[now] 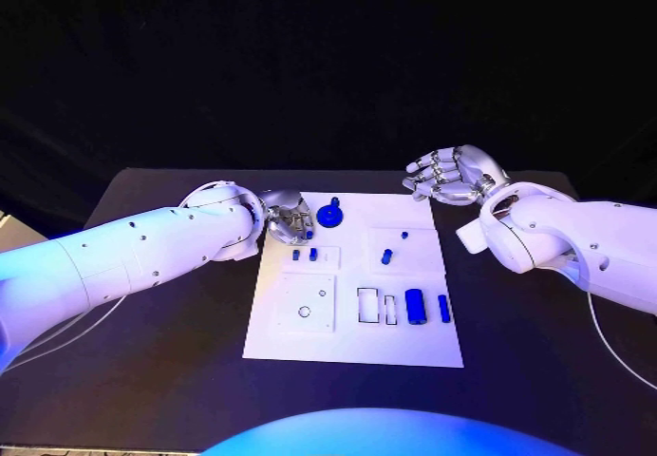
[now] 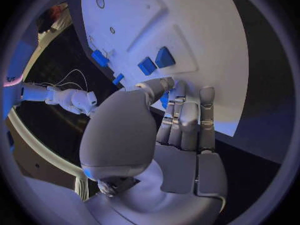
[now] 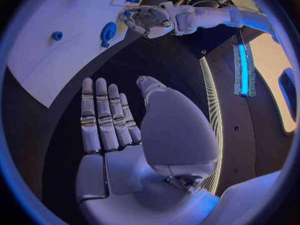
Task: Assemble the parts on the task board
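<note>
The white task board [image 1: 353, 337] lies in the middle of the table. My left hand [image 1: 288, 220] is over its far left corner. There its thumb and fingers pinch a small blue part [image 2: 164, 100], which is mostly hidden. A round blue part with a stem [image 1: 333, 214] lies just right of that hand. Two small blue blocks [image 1: 306, 255] stand in the board close by, seen nearer in the left wrist view [image 2: 156, 61]. My right hand [image 1: 449, 176] hovers off the board's far right corner with its fingers straight and apart [image 3: 106, 120], holding nothing.
More blue parts sit on the board: a short peg [image 1: 387, 256], a tiny one [image 1: 404, 233], and two cylinders [image 1: 415, 306] [image 1: 443, 308] beside rectangular slots [image 1: 369, 305]. A square plate with holes [image 1: 307, 302] takes the near left. Bare black table [image 1: 178, 361] surrounds the board.
</note>
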You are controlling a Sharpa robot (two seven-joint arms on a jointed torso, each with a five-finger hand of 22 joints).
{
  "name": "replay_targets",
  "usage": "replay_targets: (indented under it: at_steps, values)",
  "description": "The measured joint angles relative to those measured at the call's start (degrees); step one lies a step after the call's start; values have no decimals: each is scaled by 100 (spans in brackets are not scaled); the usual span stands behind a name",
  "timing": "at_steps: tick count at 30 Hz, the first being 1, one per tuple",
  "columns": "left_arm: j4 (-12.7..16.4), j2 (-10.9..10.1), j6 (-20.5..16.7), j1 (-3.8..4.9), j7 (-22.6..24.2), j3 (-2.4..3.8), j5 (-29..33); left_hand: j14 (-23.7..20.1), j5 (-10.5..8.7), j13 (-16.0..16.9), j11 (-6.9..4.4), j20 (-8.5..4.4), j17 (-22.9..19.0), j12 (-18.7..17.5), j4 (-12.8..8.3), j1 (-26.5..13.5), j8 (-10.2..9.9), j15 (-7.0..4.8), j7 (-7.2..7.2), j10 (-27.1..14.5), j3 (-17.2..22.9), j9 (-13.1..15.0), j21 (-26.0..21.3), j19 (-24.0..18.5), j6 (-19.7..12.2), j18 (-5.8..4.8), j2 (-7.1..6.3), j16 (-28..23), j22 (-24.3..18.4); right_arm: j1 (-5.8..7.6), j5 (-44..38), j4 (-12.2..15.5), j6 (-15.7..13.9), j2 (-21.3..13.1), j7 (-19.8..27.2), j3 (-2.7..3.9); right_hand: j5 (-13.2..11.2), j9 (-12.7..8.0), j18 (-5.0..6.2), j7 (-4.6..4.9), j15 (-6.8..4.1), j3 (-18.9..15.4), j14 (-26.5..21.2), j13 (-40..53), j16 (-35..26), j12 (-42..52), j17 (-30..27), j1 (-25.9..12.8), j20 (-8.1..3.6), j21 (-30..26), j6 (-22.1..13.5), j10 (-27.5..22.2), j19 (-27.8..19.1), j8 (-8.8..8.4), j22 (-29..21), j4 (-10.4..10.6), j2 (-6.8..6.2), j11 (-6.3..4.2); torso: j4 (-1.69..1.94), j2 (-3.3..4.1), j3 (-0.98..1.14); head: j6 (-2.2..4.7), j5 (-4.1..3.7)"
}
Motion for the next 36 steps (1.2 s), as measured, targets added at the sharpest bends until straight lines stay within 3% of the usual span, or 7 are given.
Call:
replay_targets:
  at_steps: [8, 12, 18, 20, 22, 32, 36]
  values:
    - [34, -53, -45, -6, -3, 11, 18, 56, 0, 53, -62, -38, 24, -73, -48, -44, -335, -56, -71, 104, -19, -135, 0, 98, -442, -1, -45, 22, 33, -5, -1, -3, 5, -2, -1, 0, 0, 0, 0, 0, 0, 0, 0, 0, 0, 0, 0, 0, 0, 0, 0, 0, 0, 0, 0, 0, 0, 0, 3, 0, -4, 14, 1]
    - [73, -79, -96, -6, 17, 22, 45, 83, 0, 119, -92, -52, 68, -151, 48, -128, -554, -83, -188, 172, -309, -269, 0, 153, -779, -1, -128, 45, 43, -9, -1, -5, 7, -4, -2, 0, 0, 0, 0, 0, 0, 0, 0, 0, 0, 0, 0, 0, 0, 0, 0, 0, 0, 0, 0, 0, 0, 0, 1, 0, -3, 15, -3]
    - [151, -118, -195, -9, 73, 31, 94, 188, 0, 191, -151, -74, 222, -152, 98, -128, -553, -127, -164, 299, -478, -294, 45, 299, -745, -1, -128, 89, 156, -13, -1, -7, 8, -5, -2, -1, 0, 1, 0, 0, 0, 0, 0, 0, 0, 0, 0, 0, 0, 0, 0, 0, 0, 0, 0, 0, 0, 0, -1, 0, -3, 18, -7]
    - [182, -143, -227, -10, 95, 34, 114, 295, 0, 301, -163, -92, 404, -37, 139, -128, -371, -148, -141, 413, -553, -253, 67, 385, -454, -2, -128, 164, 193, -16, -1, -7, 8, -10, -2, -1, 0, -7, 0, 0, 0, 0, 0, -9, 0, 0, 1, 0, 0, 0, 0, 0, 0, 0, -10, 0, 0, 0, -2, 0, -3, 18, -8]
    - [208, -171, -250, -11, 115, 36, 130, 402, 0, 505, -182, -121, 650, 240, 162, -128, -279, -176, -156, 425, -605, -214, 106, 448, -327, -1, -128, 248, 243, -18, -1, -7, 8, -18, -2, -1, 0, -9, 0, 0, 0, 0, 0, -11, 0, 0, -1, 0, 0, 0, 0, 0, 0, 0, -12, 0, 0, 0, -1, 0, -1, 18, -9]
    - [313, -247, -285, -12, 173, 42, 168, 607, 0, 2058, -254, -163, 1319, 2649, 328, -57, -141, -238, -211, -530, -623, -141, 242, 677, -196, -96, -150, 449, 495, -22, -1, -21, 8, -23, -3, -1, 0, -9, 0, 0, 0, 16, 0, -11, 0, 0, -4, 0, 0, 0, 0, 0, 0, 0, -12, -16, 0, 0, 3, -4, 1, 22, -9]
    - [346, -262, -285, -13, 190, 42, 174, 656, 0, 2364, -264, -168, 1431, 3186, 335, -57, -99, -227, -204, -623, -617, -108, 270, 708, -54, -96, -150, 460, 561, -26, -1, -23, 8, -23, -3, -1, 0, -9, 0, 0, 0, 16, 0, -11, 0, 0, -4, 0, 0, 0, 0, 0, 0, 0, -12, -16, 0, 0, 0, -3, -1, 23, -9]
